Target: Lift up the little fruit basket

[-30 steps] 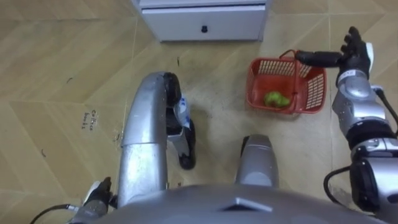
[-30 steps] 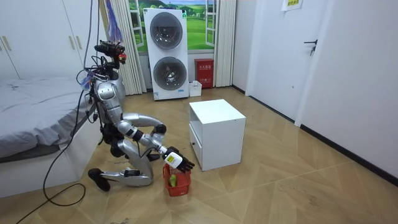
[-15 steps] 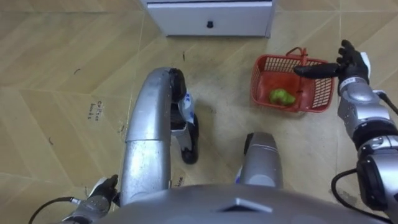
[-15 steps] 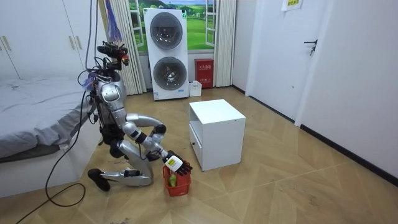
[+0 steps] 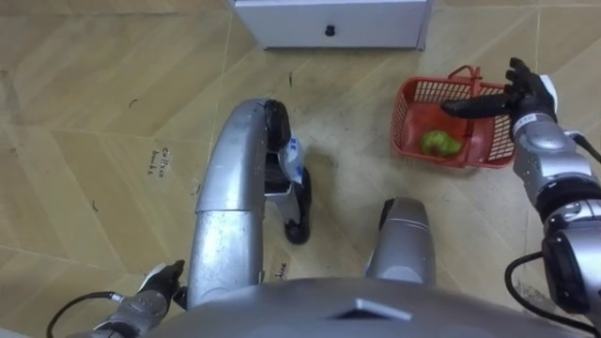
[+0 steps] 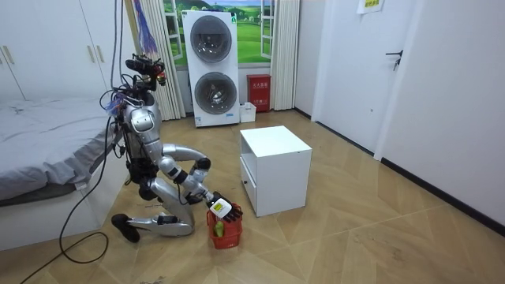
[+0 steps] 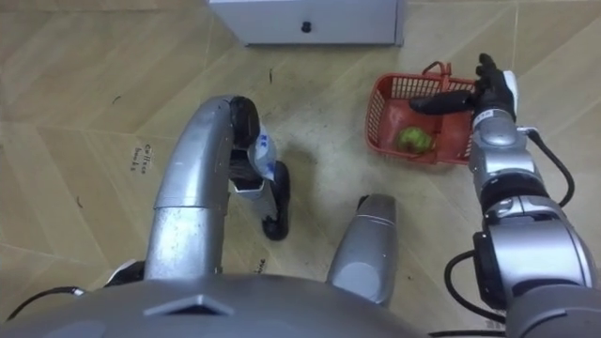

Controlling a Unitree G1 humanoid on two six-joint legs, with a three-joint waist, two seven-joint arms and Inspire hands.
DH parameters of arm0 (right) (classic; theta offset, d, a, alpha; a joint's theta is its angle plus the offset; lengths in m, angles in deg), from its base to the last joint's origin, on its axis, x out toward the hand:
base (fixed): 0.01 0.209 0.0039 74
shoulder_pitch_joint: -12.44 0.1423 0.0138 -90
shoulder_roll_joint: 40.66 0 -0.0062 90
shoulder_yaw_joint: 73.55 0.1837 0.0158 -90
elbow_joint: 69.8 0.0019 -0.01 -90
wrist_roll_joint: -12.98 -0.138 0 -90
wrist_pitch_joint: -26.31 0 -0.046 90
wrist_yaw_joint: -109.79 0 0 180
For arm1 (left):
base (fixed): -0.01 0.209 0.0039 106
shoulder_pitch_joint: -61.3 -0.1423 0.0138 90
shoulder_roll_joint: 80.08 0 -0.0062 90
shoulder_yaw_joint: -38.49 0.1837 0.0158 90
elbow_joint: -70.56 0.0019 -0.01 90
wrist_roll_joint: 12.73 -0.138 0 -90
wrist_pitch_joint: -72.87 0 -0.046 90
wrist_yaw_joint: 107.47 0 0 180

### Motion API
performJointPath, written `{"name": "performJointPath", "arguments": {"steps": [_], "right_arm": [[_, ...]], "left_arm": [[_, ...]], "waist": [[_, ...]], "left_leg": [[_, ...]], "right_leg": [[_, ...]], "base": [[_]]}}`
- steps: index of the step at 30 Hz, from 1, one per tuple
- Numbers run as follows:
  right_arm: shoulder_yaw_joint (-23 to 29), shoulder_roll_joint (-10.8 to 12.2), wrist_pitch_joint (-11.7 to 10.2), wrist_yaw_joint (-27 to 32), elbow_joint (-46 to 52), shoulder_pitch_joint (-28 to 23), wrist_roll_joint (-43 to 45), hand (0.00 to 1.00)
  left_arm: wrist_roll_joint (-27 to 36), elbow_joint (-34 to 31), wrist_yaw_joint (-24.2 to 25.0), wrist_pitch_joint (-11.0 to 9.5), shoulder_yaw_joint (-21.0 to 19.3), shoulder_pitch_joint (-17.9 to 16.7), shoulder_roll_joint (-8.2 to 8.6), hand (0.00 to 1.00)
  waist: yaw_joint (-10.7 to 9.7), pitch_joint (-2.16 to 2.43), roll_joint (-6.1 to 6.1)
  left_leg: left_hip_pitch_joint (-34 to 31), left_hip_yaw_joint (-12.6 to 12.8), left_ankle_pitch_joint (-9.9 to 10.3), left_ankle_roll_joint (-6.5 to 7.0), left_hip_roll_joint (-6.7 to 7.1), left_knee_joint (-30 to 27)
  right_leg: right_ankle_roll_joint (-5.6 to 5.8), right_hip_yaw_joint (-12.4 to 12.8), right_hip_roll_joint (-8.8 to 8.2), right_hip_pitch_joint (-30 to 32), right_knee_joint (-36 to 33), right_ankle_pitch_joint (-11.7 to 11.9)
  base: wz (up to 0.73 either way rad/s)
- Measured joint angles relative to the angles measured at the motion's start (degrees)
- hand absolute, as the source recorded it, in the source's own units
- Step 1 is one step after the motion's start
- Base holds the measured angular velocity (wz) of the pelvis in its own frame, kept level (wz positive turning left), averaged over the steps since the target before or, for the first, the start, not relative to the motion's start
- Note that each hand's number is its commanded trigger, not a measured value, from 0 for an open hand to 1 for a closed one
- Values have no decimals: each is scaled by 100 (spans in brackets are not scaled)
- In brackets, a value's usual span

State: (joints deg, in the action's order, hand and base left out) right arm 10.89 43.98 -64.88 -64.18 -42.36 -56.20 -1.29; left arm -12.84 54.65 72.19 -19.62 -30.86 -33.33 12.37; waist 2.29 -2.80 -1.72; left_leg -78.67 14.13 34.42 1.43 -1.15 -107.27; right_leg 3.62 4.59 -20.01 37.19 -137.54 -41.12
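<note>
The right hand (image 5: 523,94), fingers apart (nothing gripped), is held just above the fruit basket (image 5: 404,120), apparently for grasping.

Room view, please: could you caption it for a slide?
Kneeling by the white cabinet, the robot holds its open right hand over the red fruit basket.

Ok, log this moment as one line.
posture: kneeling by white drawer cabinet | right hand: open, above red plastic mesh basket | basket: on wooden floor, green fruit inside, not lifted | left hand: low by floor
</note>
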Motion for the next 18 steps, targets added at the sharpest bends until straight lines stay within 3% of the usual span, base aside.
{"name": "performJointPath", "arguments": {"steps": [8,18], "right_arm": [[0,6,1,-125,-11,0,-143,0],[-170,-5,22,-326,-258,8,-820,0]], "left_arm": [[64,-19,-1,0,2,5,0,0],[68,-83,12,57,228,5,1,0]], "waist": [[46,8,28],[279,10,95]], "left_leg": [[-68,10,-4,-5,-8,6],[-67,13,-10,-14,-4,25]], "right_leg": [[5,7,0,89,-5,-2],[17,3,-8,95,-3,-8]], "base": [[0],[0]]}}
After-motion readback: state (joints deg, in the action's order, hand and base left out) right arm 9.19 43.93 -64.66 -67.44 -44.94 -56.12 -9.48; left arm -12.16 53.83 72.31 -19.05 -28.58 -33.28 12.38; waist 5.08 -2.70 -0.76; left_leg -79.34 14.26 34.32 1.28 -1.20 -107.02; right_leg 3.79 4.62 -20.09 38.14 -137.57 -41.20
